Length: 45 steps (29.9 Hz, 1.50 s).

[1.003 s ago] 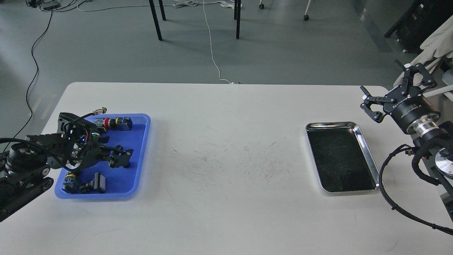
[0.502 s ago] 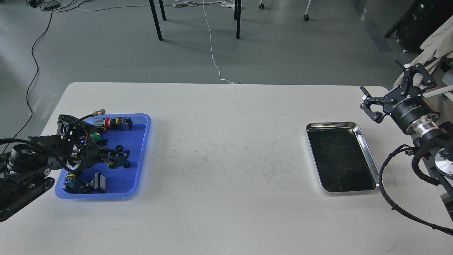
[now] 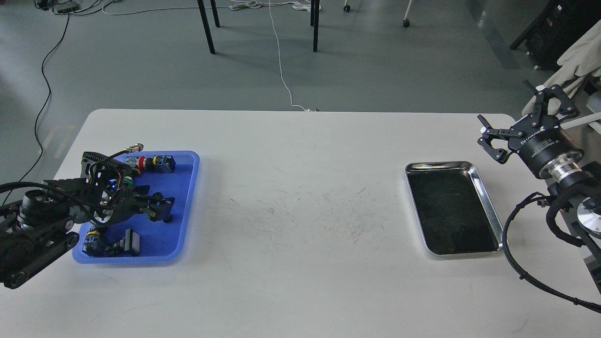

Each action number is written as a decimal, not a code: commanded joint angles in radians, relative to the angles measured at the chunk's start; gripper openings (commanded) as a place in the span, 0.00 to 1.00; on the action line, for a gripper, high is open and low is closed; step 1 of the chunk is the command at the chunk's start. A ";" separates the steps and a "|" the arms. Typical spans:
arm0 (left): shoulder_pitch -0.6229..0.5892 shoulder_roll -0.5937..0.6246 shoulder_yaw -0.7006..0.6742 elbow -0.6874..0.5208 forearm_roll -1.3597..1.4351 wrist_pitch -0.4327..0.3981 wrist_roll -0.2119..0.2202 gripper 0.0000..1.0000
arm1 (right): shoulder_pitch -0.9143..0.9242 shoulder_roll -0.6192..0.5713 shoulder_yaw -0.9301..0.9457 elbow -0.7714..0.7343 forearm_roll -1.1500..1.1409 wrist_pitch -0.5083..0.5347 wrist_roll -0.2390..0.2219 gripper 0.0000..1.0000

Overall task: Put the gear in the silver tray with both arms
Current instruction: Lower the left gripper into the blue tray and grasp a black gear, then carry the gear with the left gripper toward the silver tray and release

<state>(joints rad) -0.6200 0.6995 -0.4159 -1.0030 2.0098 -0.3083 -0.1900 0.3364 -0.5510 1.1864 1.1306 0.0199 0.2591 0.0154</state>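
The silver tray (image 3: 486, 197) lies on the right of the white table, its dark bottom bare. My left gripper (image 3: 160, 208) reaches in from the left and sits low over the blue tray (image 3: 188, 188), its black fingers partly closed. I cannot pick out a gear among the small parts under it, nor tell whether anything is between the fingers. My right gripper (image 3: 514, 112) hovers beyond the silver tray's far right corner, raised off the table, open and empty.
The blue tray holds a red-and-black button part (image 3: 157, 163), a blue-and-black part (image 3: 110, 244) and others. The table's far edge (image 3: 300, 111) borders a floor with cables and chair legs. Cloth and equipment stand at the far right.
My left gripper's fingers have partly closed over the blue tray, and the arm has shifted slightly right. The right arm has not moved.
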 commanded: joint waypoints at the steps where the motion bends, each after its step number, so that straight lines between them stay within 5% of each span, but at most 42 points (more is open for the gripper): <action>1: 0.000 -0.008 0.000 0.004 0.001 0.000 -0.011 0.51 | 0.000 0.002 -0.001 -0.003 0.000 -0.003 0.003 0.99; 14: -0.004 -0.005 0.012 0.006 -0.003 -0.011 -0.017 0.09 | 0.000 0.008 -0.001 -0.008 0.000 -0.003 0.003 0.99; 24: -0.084 0.005 0.034 -0.009 -0.008 -0.029 -0.034 0.06 | 0.000 0.010 -0.001 -0.006 0.000 -0.001 0.005 0.99; 28: -0.174 0.043 0.031 -0.109 -0.009 -0.103 -0.028 0.06 | 0.000 0.008 -0.005 -0.006 0.000 -0.001 0.003 0.99; 31: -0.245 0.051 0.028 -0.238 -0.049 -0.173 0.001 0.06 | 0.000 0.008 -0.010 -0.003 0.000 -0.003 0.003 0.99; 36: -0.378 -0.061 0.031 -0.345 -0.088 -0.180 0.113 0.06 | 0.006 0.010 -0.004 -0.023 -0.003 -0.004 0.003 0.99; 41: -0.420 -0.312 0.034 -0.335 -0.086 -0.180 0.201 0.06 | 0.012 0.010 -0.019 -0.037 -0.003 -0.004 0.003 0.99; 45: -0.412 -0.495 0.080 -0.263 -0.082 -0.180 0.216 0.06 | 0.010 0.010 -0.019 -0.038 -0.003 -0.004 0.003 0.99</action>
<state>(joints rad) -1.0348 0.3335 -0.3746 -1.3179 1.9252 -0.4887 0.0146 0.3472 -0.5419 1.1672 1.0940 0.0168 0.2545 0.0183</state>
